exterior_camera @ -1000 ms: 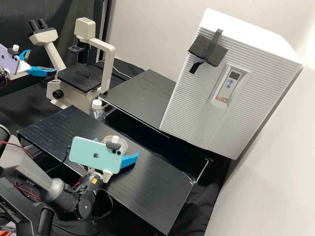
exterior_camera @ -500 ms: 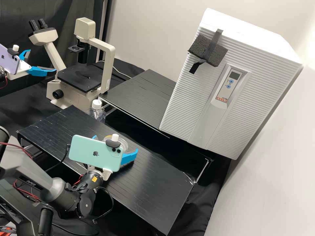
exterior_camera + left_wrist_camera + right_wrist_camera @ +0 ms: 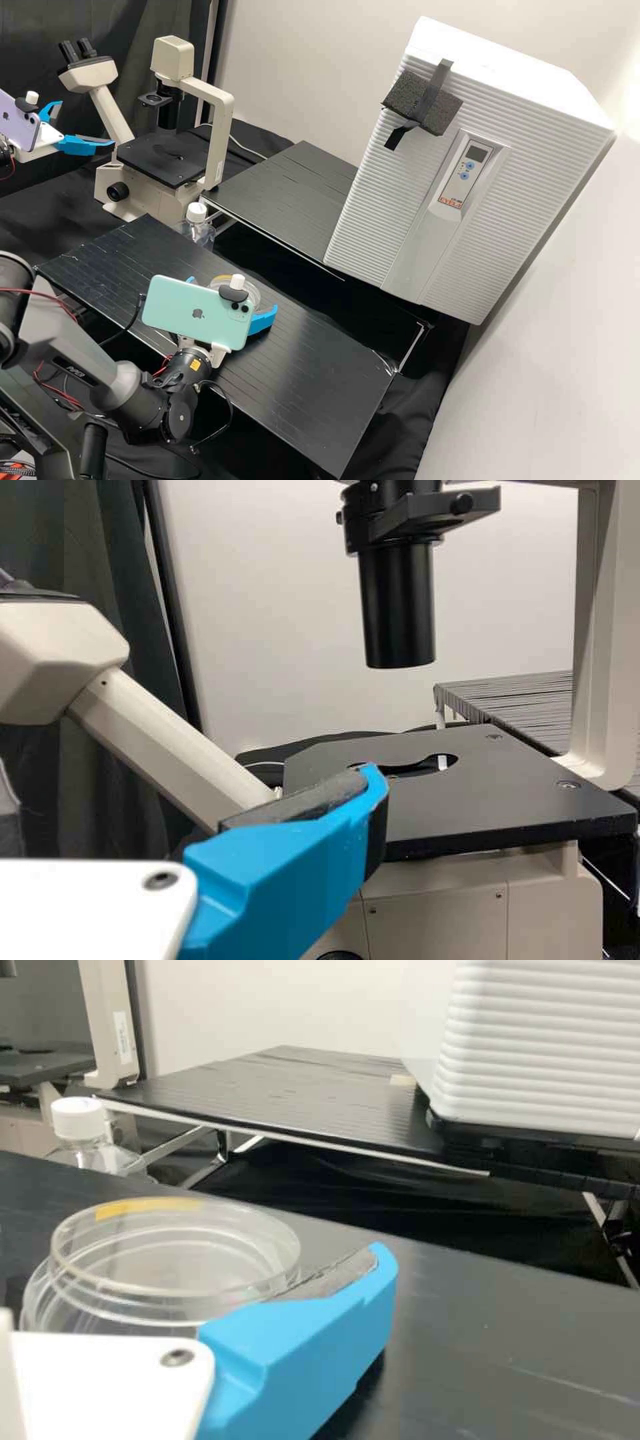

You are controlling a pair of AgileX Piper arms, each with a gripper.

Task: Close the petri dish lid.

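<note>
Shifted slightly since the earlier frame, the right arm [image 3: 120,383] has its hand [image 3: 233,294] spread wide about the petri dish [image 3: 48,1312] on the worktop [image 3: 333,363]. The lid [image 3: 150,1260] seems on, seating unclear; perhaps pressing and withdrawal remain.

this is a laboratory, shown by the microscope [image 3: 221,127], the white-capped clear bottle [image 3: 198,231], the petri dish [image 3: 175,1260] and the white cabinet [image 3: 373,200] with its control panel [image 3: 467,175].
</note>
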